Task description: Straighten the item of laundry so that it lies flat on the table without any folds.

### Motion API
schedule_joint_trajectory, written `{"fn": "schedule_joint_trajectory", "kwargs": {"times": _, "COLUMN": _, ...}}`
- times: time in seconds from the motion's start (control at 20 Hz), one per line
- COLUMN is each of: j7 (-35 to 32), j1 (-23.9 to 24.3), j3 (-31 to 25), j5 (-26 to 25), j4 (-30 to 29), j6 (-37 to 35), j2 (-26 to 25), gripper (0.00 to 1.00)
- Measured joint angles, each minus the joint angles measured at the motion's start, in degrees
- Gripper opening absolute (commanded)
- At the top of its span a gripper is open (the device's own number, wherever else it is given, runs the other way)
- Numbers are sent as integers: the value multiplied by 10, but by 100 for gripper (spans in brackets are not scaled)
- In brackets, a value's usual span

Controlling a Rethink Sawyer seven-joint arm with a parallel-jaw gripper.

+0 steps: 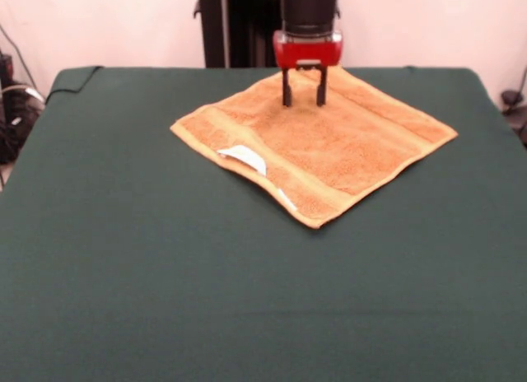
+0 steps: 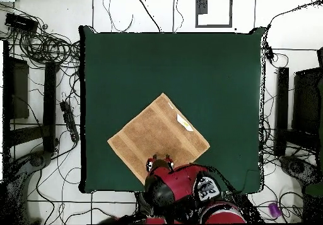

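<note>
Towel (image 1: 317,143) upper centre of front view, diamond-wise on green tabletop (image 1: 165,300), nearly flat; white label (image 1: 244,157) flipped up at lower-left edge. Gripper (image 1: 304,95) over top corner, fingers parted wide, holding nothing. Terry soft, light, limp, likely drags easily; pinch corner or border band.

Orange-tan towel (image 1: 317,143) lies spread as diamond on far part of green table (image 1: 165,300). White label (image 1: 244,157) at near-left edge. Gripper (image 1: 304,96) over far corner, fingers apart.
</note>
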State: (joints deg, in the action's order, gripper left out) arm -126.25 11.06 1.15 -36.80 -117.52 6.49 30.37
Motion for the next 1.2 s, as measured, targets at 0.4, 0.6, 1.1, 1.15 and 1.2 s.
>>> {"fn": "schedule_joint_trajectory", "kwargs": {"times": 0.4, "j7": 0, "j1": 68, "j3": -69, "j5": 68, "j4": -32, "j6": -162, "j2": 154, "gripper": 100}}
{"fn": "schedule_joint_trajectory", "kwargs": {"times": 0.6, "j7": 0, "j1": 78, "j3": -90, "j5": 90, "j4": -36, "j6": -202, "j2": 206, "gripper": 100}}
{"fn": "schedule_joint_trajectory", "kwargs": {"times": 1.1, "j7": 0, "j1": 85, "j3": -129, "j5": 137, "j4": -37, "j6": -261, "j2": 267, "gripper": 100}}
{"fn": "schedule_joint_trajectory", "kwargs": {"times": 1.15, "j7": 0, "j1": 85, "j3": -131, "j5": 137, "j4": -37, "j6": -262, "j2": 269, "gripper": 100}}
{"fn": "schedule_joint_trajectory", "kwargs": {"times": 1.2, "j7": 0, "j1": 85, "j3": -133, "j5": 138, "j4": -37, "j6": -264, "j2": 273, "gripper": 100}}
